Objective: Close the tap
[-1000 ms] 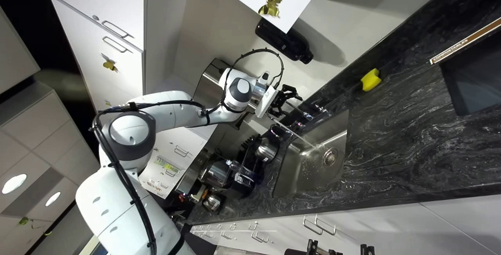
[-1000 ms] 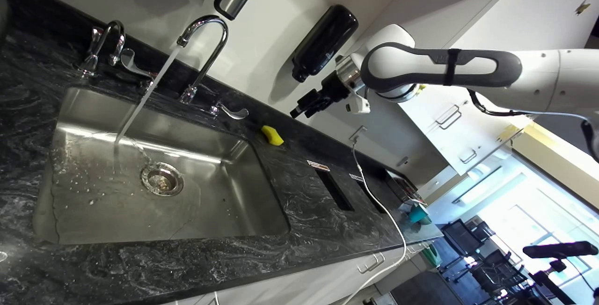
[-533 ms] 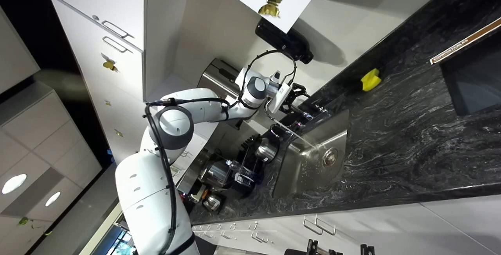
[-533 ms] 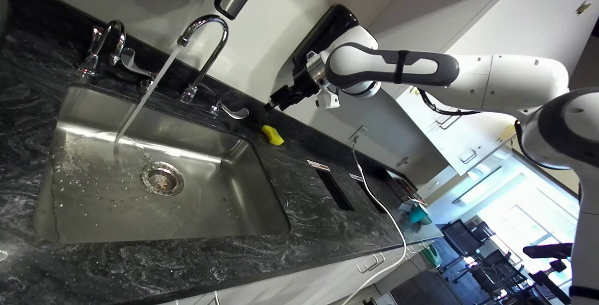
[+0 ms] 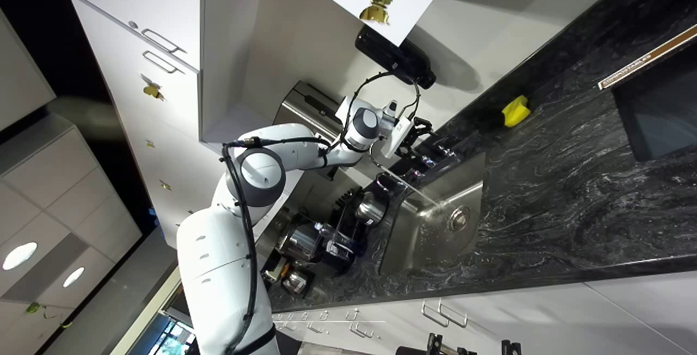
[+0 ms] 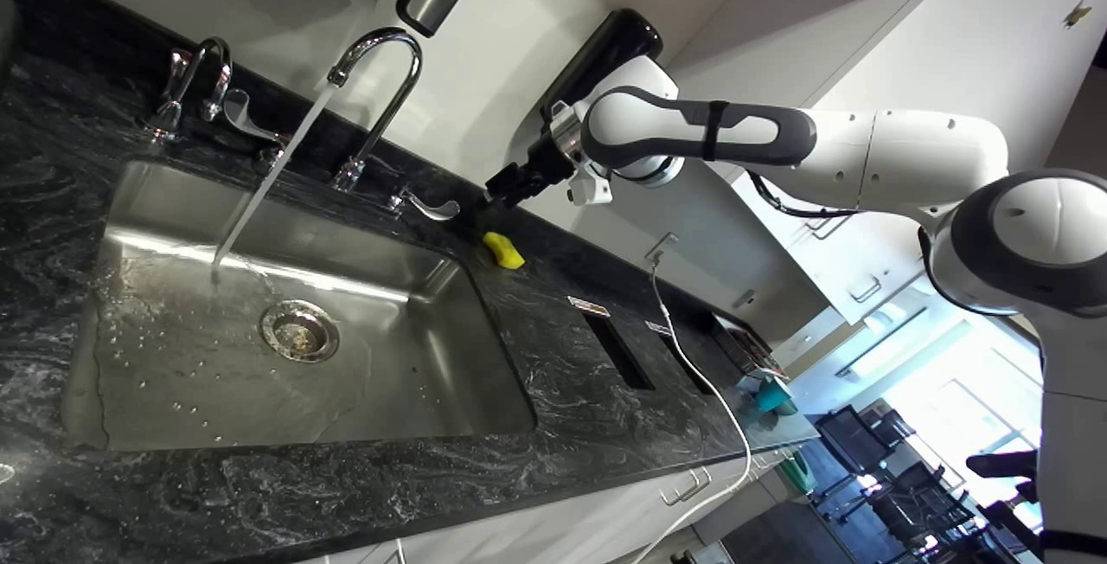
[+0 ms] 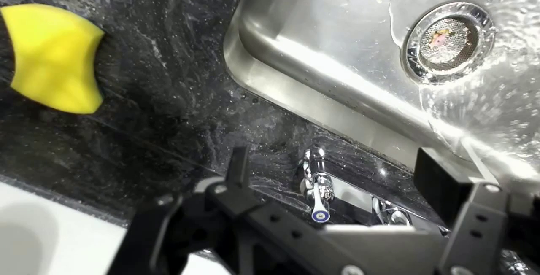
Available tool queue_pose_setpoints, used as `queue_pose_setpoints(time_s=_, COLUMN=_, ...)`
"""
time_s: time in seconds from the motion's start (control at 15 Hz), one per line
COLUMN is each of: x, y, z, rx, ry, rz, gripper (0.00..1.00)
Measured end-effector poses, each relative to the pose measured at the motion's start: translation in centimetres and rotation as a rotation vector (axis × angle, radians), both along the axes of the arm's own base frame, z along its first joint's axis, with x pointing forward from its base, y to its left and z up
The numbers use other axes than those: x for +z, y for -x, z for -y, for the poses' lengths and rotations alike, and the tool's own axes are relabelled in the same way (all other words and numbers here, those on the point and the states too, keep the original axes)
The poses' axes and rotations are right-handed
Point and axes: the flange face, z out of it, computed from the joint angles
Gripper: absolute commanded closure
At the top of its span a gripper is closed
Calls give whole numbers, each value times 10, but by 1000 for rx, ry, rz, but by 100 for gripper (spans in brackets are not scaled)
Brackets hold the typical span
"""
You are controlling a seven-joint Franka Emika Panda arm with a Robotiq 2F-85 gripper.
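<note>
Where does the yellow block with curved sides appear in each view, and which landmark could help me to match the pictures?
In an exterior view: the curved-sided yellow block is at the upper right.
In an exterior view: the yellow block is just left of centre.
In the wrist view: the yellow block is at the far left, upper half.
Shared landmark: the round metal drain, seen in all three.

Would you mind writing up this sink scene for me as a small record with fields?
Tap: curved metal spout, running
Water: stream landing in the steel basin
Drain: small pinkish scrap on it
Claw: open, holding nothing
Blue-marked handle: seen between the claw's fingers in the wrist view; contact not evident
Yellow block: on the dark counter, beside the basin
Task status: tap not yet closed
</note>
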Motion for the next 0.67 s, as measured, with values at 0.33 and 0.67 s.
queue_pose_setpoints(time_s=0.33, x=-3, y=-6, z=-2, rx=0, ry=-17, rz=60, gripper=0)
queue_pose_setpoints(time_s=0.67, x=-34, y=-18, z=-3, rx=20, ry=-30, rz=113, gripper=0)
